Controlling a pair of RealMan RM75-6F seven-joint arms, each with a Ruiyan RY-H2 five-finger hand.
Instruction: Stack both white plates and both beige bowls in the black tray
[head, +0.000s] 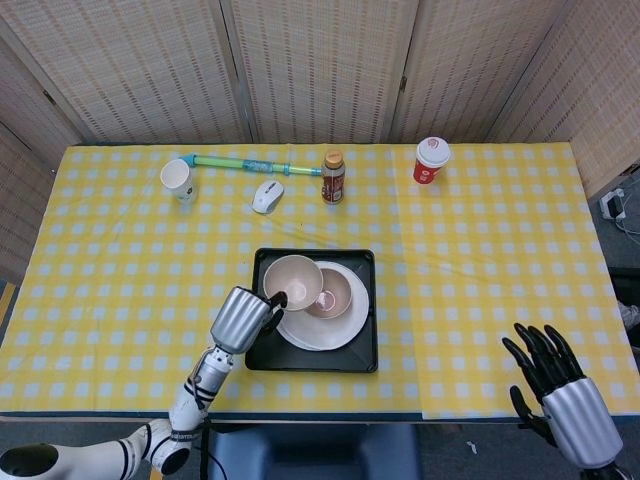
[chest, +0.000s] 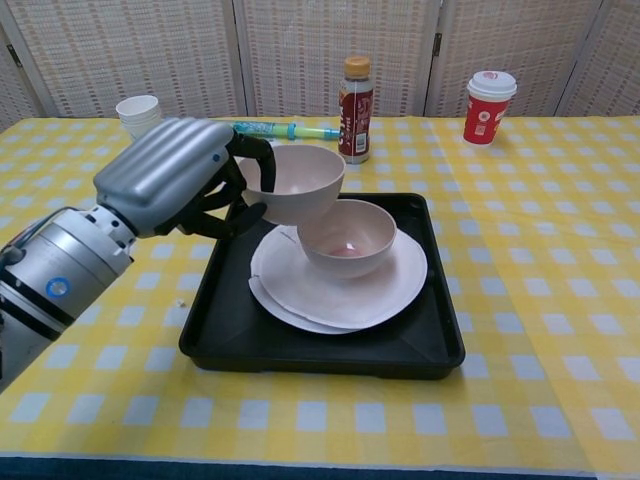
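The left hand (chest: 180, 180) grips one bowl (chest: 292, 182) above the tray (chest: 215, 330); the other bowl (chest: 347, 236), on the plates (chest: 340, 290), lies at four o'clock from it. The right hand (head: 560, 385) is open, far away.

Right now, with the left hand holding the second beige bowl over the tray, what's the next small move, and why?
Probably shift right a little, then lower. The left hand holds the raised beige bowl above the black tray, overlapping only the left rim of the other beige bowl, which sits on the stacked white plates. Centring first should let them nest. The right hand is open, far off.
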